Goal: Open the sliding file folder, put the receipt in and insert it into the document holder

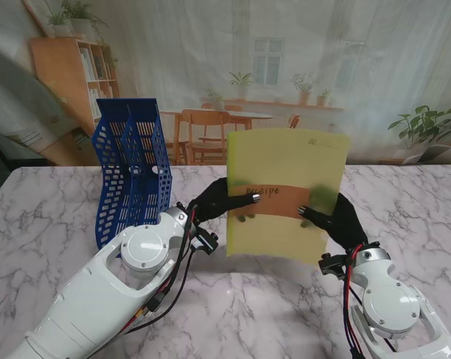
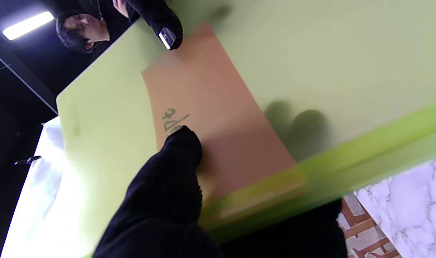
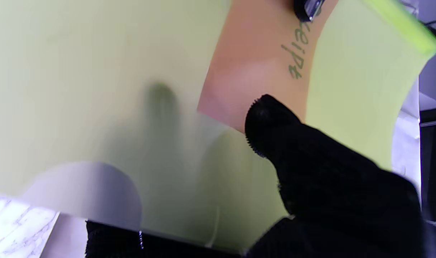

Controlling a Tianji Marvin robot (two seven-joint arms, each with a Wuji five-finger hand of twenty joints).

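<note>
Folder [image 1: 285, 191], receipt [image 1: 274, 200] inside, pinched upright by left hand [image 1: 214, 203] and right hand [image 1: 337, 218]: keep it vertical while carrying toward the document holder [image 1: 132, 172].

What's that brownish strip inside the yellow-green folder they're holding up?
Inside the translucent folder lies a brown receipt with handwriting, seen through the cover. Left hand and right hand grip it; the thumbs cover part of the receipt.
</note>
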